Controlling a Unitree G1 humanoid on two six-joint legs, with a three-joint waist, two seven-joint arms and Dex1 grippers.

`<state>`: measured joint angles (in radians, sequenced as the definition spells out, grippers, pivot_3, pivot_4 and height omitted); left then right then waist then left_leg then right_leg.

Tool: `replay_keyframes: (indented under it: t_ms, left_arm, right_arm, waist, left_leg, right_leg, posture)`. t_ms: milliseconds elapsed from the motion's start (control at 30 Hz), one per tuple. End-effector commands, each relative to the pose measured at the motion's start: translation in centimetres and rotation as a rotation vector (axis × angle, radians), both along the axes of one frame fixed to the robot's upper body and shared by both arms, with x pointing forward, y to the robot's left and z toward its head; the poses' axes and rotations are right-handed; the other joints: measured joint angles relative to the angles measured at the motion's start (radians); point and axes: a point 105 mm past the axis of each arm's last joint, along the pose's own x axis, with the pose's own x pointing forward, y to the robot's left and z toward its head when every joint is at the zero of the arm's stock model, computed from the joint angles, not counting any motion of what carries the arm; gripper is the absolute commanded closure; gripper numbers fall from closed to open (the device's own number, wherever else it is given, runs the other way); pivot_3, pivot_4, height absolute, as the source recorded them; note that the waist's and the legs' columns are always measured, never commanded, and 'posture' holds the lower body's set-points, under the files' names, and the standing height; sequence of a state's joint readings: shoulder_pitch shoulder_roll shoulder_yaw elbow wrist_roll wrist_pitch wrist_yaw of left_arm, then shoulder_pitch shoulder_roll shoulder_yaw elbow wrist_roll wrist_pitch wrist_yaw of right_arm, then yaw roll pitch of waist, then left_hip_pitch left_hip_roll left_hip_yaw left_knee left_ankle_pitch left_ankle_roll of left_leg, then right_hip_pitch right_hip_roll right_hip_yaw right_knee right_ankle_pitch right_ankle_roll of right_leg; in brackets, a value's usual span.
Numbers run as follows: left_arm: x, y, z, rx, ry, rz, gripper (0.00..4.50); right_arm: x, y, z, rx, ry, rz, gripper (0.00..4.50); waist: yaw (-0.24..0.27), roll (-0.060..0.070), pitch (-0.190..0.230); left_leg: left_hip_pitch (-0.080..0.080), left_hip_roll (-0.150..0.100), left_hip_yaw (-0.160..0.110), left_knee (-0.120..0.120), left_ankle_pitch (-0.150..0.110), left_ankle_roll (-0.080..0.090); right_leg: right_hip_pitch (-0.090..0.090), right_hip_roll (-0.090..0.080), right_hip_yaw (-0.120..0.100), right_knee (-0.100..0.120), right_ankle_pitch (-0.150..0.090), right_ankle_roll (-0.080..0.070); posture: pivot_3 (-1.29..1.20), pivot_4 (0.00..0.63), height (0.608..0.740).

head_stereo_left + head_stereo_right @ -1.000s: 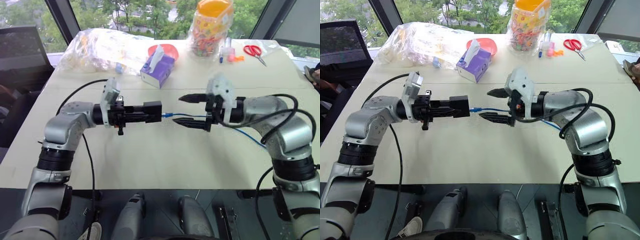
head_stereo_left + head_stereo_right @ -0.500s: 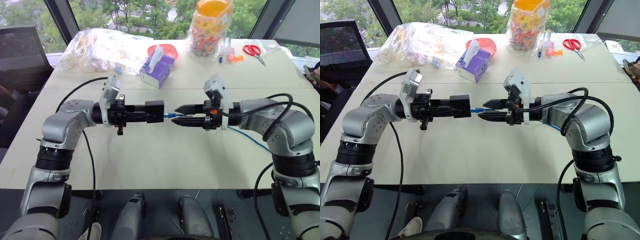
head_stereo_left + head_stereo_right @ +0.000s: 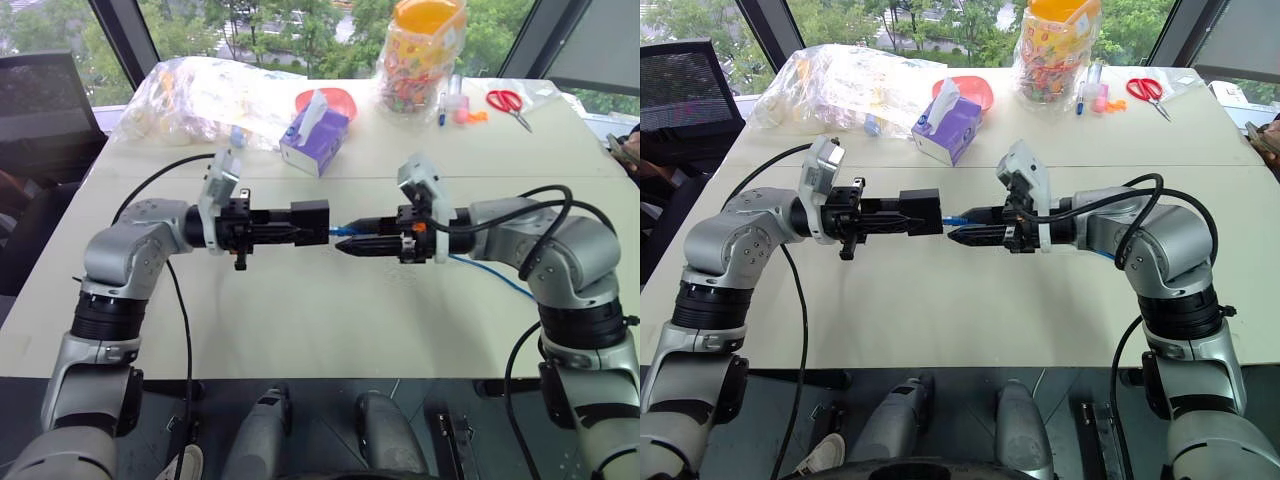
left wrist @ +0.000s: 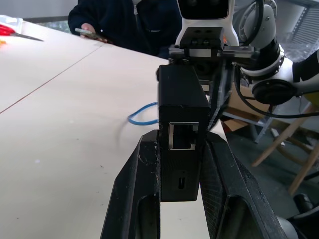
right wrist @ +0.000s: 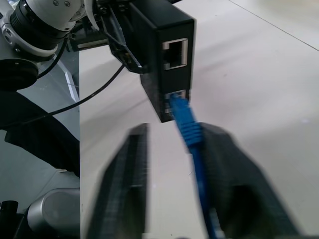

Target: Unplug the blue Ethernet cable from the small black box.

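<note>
My arms are rounded silver-grey shells with black ribbed bands at the joints. A white camera housing sits on each wrist, ahead of black finger mounts. My left gripper (image 3: 300,226) and right gripper (image 3: 352,240) both have slim matte black fingers. Thick black cables loop loosely along each arm.

an office or meeting room, upper storey by the look of it. a large pale table (image 3: 300,330) stands against tall windows (image 3: 250,30) with dark frames, treetops outside. desk clutter lies along the far edge: a purple tissue box (image 3: 315,130), red scissors (image 3: 508,102), pens (image 3: 443,108), a jar of sweets (image 3: 420,55), a clear plastic bag (image 3: 205,95). a black mesh office chair (image 3: 685,95) stands to one side.
</note>
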<state>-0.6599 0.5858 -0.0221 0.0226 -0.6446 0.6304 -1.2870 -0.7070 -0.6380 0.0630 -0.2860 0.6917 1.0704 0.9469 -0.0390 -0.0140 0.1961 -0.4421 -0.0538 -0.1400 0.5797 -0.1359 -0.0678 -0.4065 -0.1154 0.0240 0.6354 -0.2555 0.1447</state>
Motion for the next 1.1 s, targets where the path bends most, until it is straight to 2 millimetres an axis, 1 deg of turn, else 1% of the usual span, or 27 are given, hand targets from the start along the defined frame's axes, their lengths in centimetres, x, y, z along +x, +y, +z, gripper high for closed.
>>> replay_keyframes:
  t_ms: [33, 233, 733, 1100]
  left_arm:
    - [-0.44, -0.13, 1.17, -0.019, -0.057, -0.011, 4.01]
    - [-0.48, -0.09, 0.71, -0.007, -0.058, -0.010, 4.01]
    - [-0.50, -0.19, 0.28, 0.004, -0.070, -0.009, 4.01]
    - [-0.62, -0.42, 0.59, -0.012, -0.071, -0.013, 4.01]
  right_arm:
    - [-0.54, 0.60, 1.38, 0.020, -0.039, 0.047, 3.31]
    - [-0.69, 0.61, 1.41, 0.014, -0.026, 0.059, 3.31]
    - [-0.86, 0.81, 1.82, 0.015, -0.011, 0.076, 3.31]
    - [-0.73, 1.15, 1.55, -0.001, -0.018, 0.077, 3.31]
  waist:
    - [0.000, 0.000, 0.000]
    - [0.000, 0.000, 0.000]
    - [0.000, 0.000, 0.000]
    - [0.000, 0.000, 0.000]
  left_leg:
    - [0.000, 0.000, 0.000, 0.000, 0.000, 0.000]
    - [0.000, 0.000, 0.000, 0.000, 0.000, 0.000]
    - [0.000, 0.000, 0.000, 0.000, 0.000, 0.000]
    - [-0.001, 0.000, 0.000, 0.000, 0.000, 0.000]
  right_leg:
    - [0.000, 0.000, 0.000, 0.000, 0.000, 0.000]
    - [0.000, 0.000, 0.000, 0.000, 0.000, -0.001]
    - [0.000, 0.000, 0.000, 0.000, -0.001, -0.002]
    - [-0.001, 0.000, 0.000, -0.001, -0.001, -0.002]
  posture:
    - [0.00, 0.150, 0.728]
    - [0.00, 0.150, 0.728]
    - [0.00, 0.150, 0.728]
    - [0.00, 0.150, 0.728]
